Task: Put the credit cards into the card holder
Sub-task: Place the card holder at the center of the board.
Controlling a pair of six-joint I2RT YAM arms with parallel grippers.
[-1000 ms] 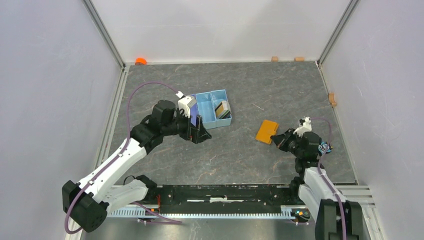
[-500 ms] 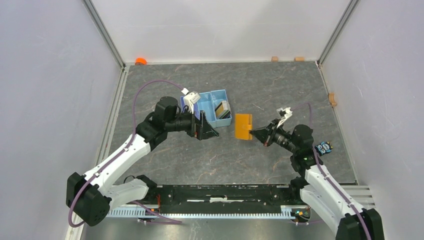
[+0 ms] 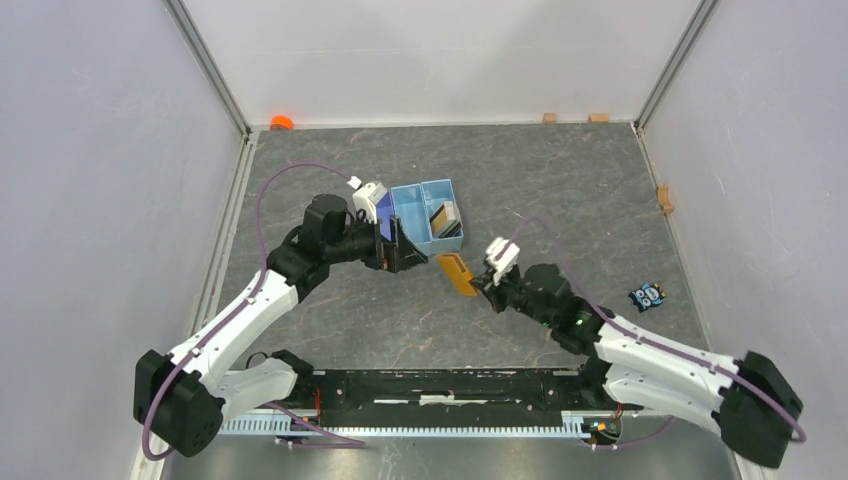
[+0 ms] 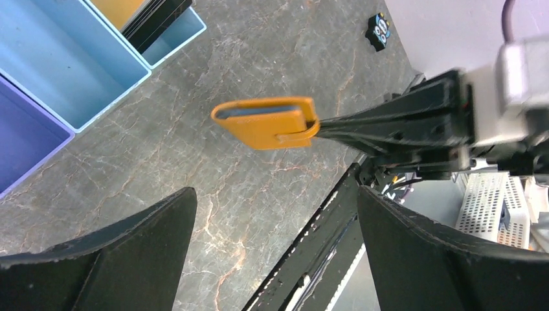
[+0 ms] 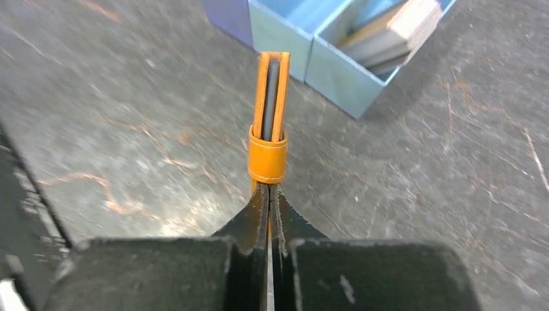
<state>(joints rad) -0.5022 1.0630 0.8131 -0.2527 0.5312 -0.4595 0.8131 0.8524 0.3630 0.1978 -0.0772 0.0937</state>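
One card holder [image 5: 267, 162] clamped in right gripper [image 5: 268, 193], jutting beyond it; left gripper [image 4: 272, 210] spread wide, empty.

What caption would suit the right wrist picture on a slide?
Right gripper shut on the closed orange card holder, held edge-on near the blue tray.

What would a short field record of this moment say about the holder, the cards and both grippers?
card holder: closed, pinched at its clasp end
right gripper: shut on the card holder, holding it out toward the left gripper
left gripper: open, empty, facing the card holder
credit cards: stacked in one end compartment of the tray
tray: blue, next to the left gripper
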